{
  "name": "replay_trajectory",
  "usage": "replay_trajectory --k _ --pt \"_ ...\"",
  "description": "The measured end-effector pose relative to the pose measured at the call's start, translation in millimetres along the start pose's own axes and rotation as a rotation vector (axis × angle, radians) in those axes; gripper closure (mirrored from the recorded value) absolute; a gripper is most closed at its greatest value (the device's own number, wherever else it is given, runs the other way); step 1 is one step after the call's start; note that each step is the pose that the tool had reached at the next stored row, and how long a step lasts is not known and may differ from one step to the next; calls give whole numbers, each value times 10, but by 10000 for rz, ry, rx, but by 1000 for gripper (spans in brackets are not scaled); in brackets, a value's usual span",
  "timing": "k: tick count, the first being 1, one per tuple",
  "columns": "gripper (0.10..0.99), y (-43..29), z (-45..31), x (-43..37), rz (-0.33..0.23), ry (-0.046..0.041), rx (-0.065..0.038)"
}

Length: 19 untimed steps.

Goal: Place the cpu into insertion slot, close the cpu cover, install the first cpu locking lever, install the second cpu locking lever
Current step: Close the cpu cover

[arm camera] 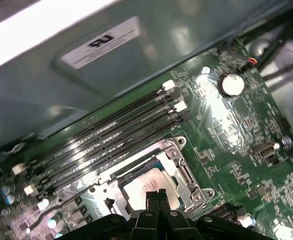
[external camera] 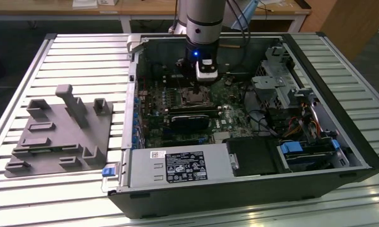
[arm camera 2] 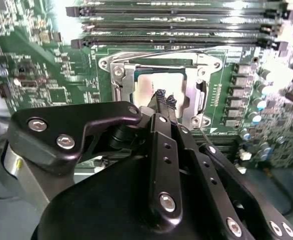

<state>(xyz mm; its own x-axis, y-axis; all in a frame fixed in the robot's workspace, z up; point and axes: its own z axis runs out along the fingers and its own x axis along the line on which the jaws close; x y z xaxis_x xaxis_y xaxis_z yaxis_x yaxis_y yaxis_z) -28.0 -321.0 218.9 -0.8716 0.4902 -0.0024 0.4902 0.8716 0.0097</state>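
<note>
Second wrist view, end effector (arm camera 2: 164,101) clenched empty, over cpu (arm camera 2: 146,90), cpu cover (arm camera 2: 128,82) down

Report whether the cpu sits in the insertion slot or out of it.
In. In both wrist views the cpu lies flat within the metal rim of the insertion slot.

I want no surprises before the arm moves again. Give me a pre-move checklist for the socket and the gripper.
1. Silvery-grey square cpu seated in the dark, metal-rimmed insertion slot: ok.
2. Thin silver metal cpu cover frame lying flat around the chip: ok.
3. Thin wire locking lever latched: cannot tell.
4. Black gripper centred over the cpu, fingers shut: ok.
</note>
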Motion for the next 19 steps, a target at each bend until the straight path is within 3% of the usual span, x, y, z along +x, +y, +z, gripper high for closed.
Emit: replay_trajectory --k 19 --pt "980 0 13 0 -3085 75 -124"
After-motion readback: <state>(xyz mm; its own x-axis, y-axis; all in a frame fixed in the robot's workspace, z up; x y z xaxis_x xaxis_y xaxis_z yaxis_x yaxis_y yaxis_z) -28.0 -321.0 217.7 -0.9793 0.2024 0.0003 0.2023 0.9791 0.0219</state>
